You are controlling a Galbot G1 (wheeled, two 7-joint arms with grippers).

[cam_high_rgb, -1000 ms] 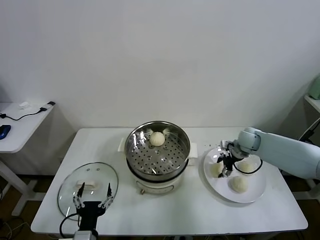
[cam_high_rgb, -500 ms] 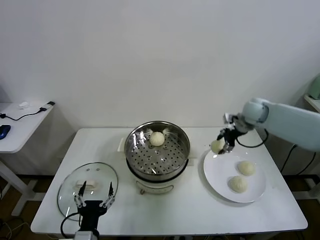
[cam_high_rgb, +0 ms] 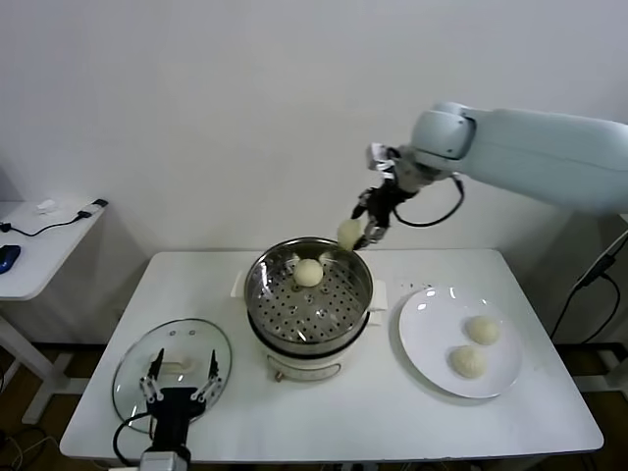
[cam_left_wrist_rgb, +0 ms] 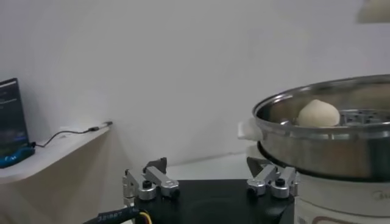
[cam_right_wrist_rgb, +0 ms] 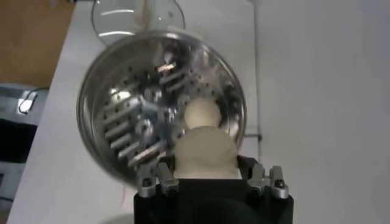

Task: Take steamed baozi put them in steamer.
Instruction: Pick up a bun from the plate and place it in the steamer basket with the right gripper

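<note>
The steamer stands mid-table with one baozi on its perforated tray. My right gripper hangs above the steamer's far right rim, shut on a second baozi. In the right wrist view that baozi fills the jaws, with the steamer and the bun inside it below. Two more baozi lie on the white plate. My left gripper stays parked and open at the table's front left; its wrist view shows the steamer side-on.
A round glass lid with a white knob lies flat at the front left, under the left gripper. A white side table with a cable and a mouse stands off the main table's left. The wall is close behind the steamer.
My right gripper has lifted one baozi off the plate and carried it up and left, to above the steamer's far rim. The plate now holds two. The left arm has not moved.
</note>
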